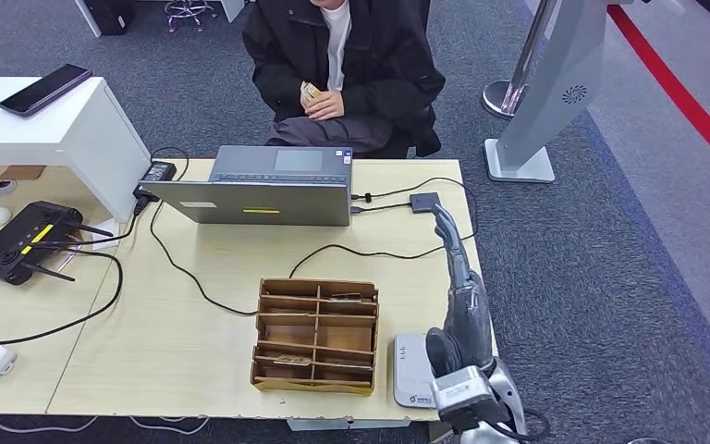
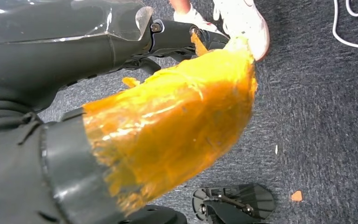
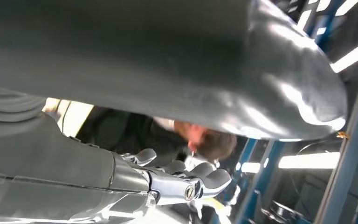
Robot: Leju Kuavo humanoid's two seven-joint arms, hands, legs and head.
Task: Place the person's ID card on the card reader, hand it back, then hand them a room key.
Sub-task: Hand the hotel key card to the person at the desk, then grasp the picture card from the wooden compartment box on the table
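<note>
While the person [image 1: 342, 55] is sitting behind the desk [image 1: 194, 333], the scene is standing like this:

Right hand: the right hand [image 1: 458, 277] is reaching up over the desk's right edge, fingers stretching straight toward the person and lying close together, holding nothing that the head view shows. In the right wrist view the fingers [image 3: 205, 177] are extending outward with the thumb above them, nothing sitting between them.

Left hand: the left hand [image 2: 135, 60] is hanging low over grey carpet, a yellow wrapped part crossing in front; whether its fingers are spreading or closing, I cannot tell.

Card: the card [image 1: 311, 92] is sitting in the person's hands at their lap, well apart from the right hand.

Reader: the reader [image 1: 411, 370] is lying flat at the desk's near edge, just beside the right arm, nothing lying on it.

Box: the box [image 1: 314, 335] of cardboard compartments is standing left of the reader, small flat items lying in a few slots.

Laptop: the laptop [image 1: 268, 185] is standing open, facing the person.
</note>
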